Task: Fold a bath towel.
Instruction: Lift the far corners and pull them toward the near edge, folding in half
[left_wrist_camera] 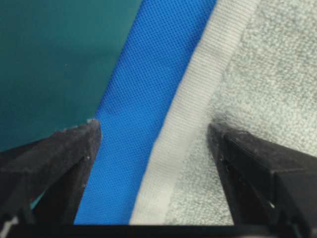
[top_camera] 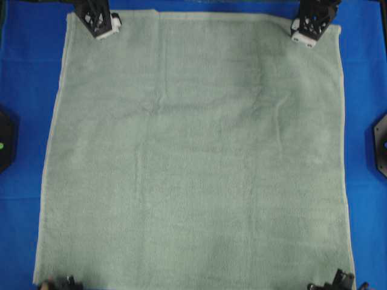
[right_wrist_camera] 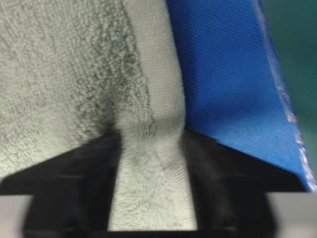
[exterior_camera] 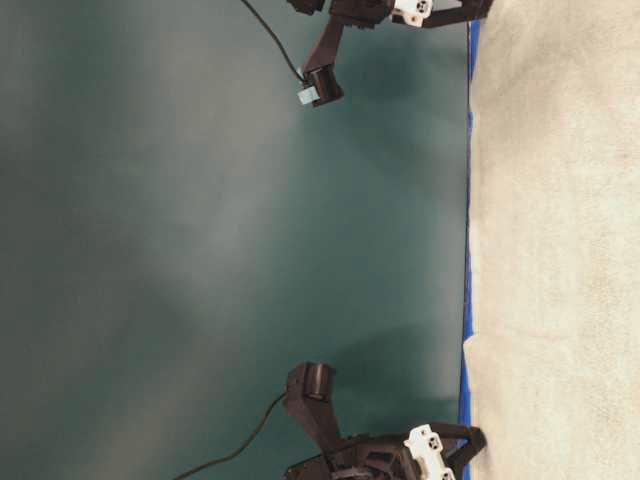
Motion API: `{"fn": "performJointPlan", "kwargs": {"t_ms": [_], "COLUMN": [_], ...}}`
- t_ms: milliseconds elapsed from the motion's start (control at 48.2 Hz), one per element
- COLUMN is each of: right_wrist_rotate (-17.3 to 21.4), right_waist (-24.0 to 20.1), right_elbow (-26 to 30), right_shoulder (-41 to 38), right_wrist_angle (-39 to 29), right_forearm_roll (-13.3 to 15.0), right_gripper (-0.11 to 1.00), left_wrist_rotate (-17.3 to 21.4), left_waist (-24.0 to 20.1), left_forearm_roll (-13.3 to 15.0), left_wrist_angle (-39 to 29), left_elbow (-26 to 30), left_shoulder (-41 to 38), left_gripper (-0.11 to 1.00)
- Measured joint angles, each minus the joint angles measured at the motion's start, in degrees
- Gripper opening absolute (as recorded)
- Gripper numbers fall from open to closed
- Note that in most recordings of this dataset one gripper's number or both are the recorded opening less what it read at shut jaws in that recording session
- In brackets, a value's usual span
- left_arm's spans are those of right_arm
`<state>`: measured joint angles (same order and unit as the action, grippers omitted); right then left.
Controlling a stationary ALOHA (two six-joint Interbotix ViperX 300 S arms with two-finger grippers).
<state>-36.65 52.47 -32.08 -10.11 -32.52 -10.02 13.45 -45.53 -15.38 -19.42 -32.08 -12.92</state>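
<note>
Black fingers of the left claw [left_wrist_camera: 156,173] straddle the bath towel [top_camera: 193,157] hem, wide apart and empty, while the right claw [right_wrist_camera: 151,173] pinches its hem; spread flat on the blue-covered bench [top_camera: 30,72], it awaits both corner grips, then lifting.

The large pale sage-green terry bath towel [top_camera: 193,157] is lying spread on the blue table cover [top_camera: 24,90]; my left gripper [top_camera: 101,24] and right gripper [top_camera: 309,27] are sitting at its far corners.
</note>
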Motion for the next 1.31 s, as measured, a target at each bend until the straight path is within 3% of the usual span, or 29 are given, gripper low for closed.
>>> {"fn": "performJointPlan", "kwargs": {"t_ms": [125,270,353,706,934,1080,1308], "right_wrist_rotate": [0.0,0.2,0.3,0.9,1.7,3.3,8.8], "right_waist": [-0.4,-0.4,-0.5,-1.3,-3.0,-3.3,-7.2], "right_elbow": [-0.1,-0.5,-1.1,-4.7,-4.7,-5.7,-8.7], "right_shoulder": [0.0,0.0,0.3,6.4,20.3,24.9,26.5], "right_wrist_angle": [0.2,1.2,1.7,1.7,-2.0,-2.7,-5.3], "right_forearm_roll": [0.0,-0.1,-0.1,-0.1,-0.2,-0.2,-0.2], "right_gripper": [0.1,0.09,0.09,0.09,0.09,0.09,0.09], "left_wrist_rotate": [-0.2,-0.2,-0.1,-0.2,-0.1,-0.4,-3.8], "left_waist": [1.7,3.8,4.1,4.2,5.6,6.5,13.7], "left_forearm_roll": [-0.4,-1.8,-2.2,-2.3,-2.0,-2.0,-1.0], "left_wrist_angle": [-2.1,-2.6,-2.6,-5.6,-14.0,-17.7,-19.7], "left_elbow": [-0.1,-0.6,-0.7,-2.0,-1.4,-2.1,-6.6], "left_shoulder": [-0.1,-0.1,0.0,2.9,15.0,20.2,23.6], "left_gripper": [0.58,0.19,0.05,0.04,0.04,0.04,0.04]}}
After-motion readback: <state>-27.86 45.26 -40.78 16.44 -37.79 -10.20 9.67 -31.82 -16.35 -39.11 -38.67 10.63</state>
